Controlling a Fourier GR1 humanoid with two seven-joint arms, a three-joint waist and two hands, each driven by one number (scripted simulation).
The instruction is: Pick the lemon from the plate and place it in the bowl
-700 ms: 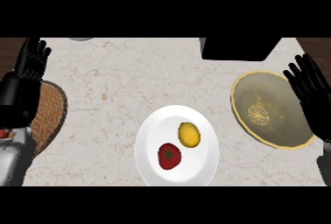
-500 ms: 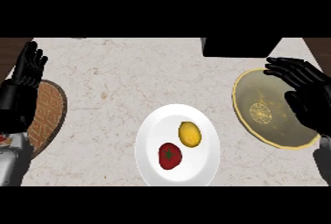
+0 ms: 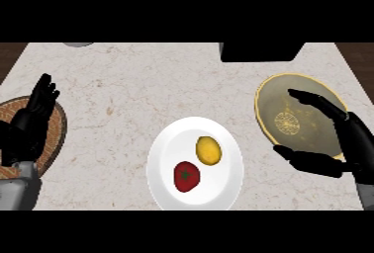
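A yellow lemon (image 3: 209,149) lies on the white plate (image 3: 168,148) near the counter's front, with a red tomato (image 3: 186,176) just below it. The olive bowl with a gold rim (image 3: 292,99) sits at the right. My right hand (image 3: 350,143) hovers over the bowl's right part, open, fingers stretched leftward and thumb pointing toward the plate; it touches neither fruit. My left hand (image 3: 29,126) stands open with fingers up at the left edge.
A round woven mat (image 3: 55,133) lies under the left hand at the counter's left edge. A black box (image 3: 261,51) stands at the back right and a grey object (image 3: 77,44) at the back left. Bare marble counter (image 3: 146,89) spreads between them.
My right hand has swung left and down, from the far right edge to over the bowl, thumb now pointing toward the plate. The left hand shifted slightly lower. Lemon and tomato have not moved.
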